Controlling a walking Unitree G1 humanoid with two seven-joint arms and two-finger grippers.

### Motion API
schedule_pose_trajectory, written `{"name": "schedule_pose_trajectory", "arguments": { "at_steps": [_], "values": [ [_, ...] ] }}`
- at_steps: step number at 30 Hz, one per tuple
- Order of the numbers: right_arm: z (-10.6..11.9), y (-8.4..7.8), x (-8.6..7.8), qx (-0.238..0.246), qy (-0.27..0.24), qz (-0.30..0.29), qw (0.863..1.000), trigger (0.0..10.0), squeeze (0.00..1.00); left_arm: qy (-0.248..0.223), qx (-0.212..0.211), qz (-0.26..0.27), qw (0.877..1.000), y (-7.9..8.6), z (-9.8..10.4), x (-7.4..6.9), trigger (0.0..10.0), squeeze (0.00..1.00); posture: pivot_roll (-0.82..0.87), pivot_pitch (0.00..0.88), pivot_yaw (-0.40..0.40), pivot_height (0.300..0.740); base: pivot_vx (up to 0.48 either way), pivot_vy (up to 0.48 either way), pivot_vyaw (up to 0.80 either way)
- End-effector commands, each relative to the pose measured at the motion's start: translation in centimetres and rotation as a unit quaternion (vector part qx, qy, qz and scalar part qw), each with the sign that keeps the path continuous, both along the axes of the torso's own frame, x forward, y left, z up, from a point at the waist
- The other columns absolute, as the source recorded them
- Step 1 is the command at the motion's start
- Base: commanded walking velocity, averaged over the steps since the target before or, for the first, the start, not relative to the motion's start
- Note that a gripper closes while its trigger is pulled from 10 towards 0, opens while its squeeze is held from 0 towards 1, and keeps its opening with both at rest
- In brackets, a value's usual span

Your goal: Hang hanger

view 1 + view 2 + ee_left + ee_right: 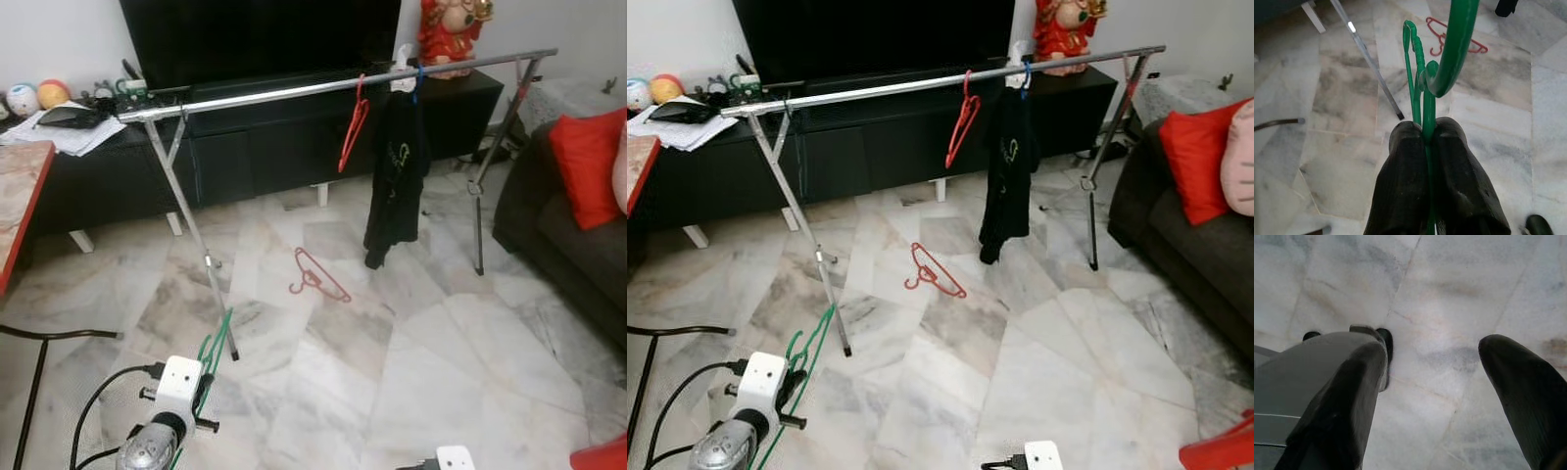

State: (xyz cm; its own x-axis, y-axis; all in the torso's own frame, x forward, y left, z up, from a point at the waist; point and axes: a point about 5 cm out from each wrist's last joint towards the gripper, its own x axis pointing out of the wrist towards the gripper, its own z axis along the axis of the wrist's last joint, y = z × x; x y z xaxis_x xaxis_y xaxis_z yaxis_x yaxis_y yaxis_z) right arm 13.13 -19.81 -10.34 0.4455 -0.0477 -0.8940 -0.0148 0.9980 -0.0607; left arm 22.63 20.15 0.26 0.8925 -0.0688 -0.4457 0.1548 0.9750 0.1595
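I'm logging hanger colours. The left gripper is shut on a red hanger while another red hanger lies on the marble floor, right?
Not quite: the hanger pinched in the left gripper is green, as the left wrist view shows. The rest holds: a red hanger does lie on the marble floor.
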Motion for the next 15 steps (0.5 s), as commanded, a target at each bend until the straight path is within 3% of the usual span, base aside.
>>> {"name": "schedule_pose_trajectory", "arguments": {
  "at_steps": [1,10,15],
  "values": [
    [-0.29,-0.29,-1.02,0.009,0.018,-0.007,1.0,10.0,0.0,-0.007,-0.005,-0.002,1.0,-0.5,0.33,0.32,10.0,0.0,-0.08,0.0,0.001,0.74,0.0,-0.371,0.0],
    [-0.48,0.03,-1.56,0.019,0.029,0.016,0.999,10.0,0.0,-0.001,-0.008,-0.005,1.0,-1.09,0.08,-0.01,10.0,0.0,-0.07,0.0,-0.002,0.74,0.0,-0.372,0.0],
    [-0.6,0.26,-1.95,0.017,0.039,0.058,0.997,10.0,0.0,-0.001,-0.008,0.0,1.0,-1.03,0.08,-0.02,10.0,0.0,-0.07,0.0,-0.004,0.74,0.0,-0.373,0.1]
  ]
}}
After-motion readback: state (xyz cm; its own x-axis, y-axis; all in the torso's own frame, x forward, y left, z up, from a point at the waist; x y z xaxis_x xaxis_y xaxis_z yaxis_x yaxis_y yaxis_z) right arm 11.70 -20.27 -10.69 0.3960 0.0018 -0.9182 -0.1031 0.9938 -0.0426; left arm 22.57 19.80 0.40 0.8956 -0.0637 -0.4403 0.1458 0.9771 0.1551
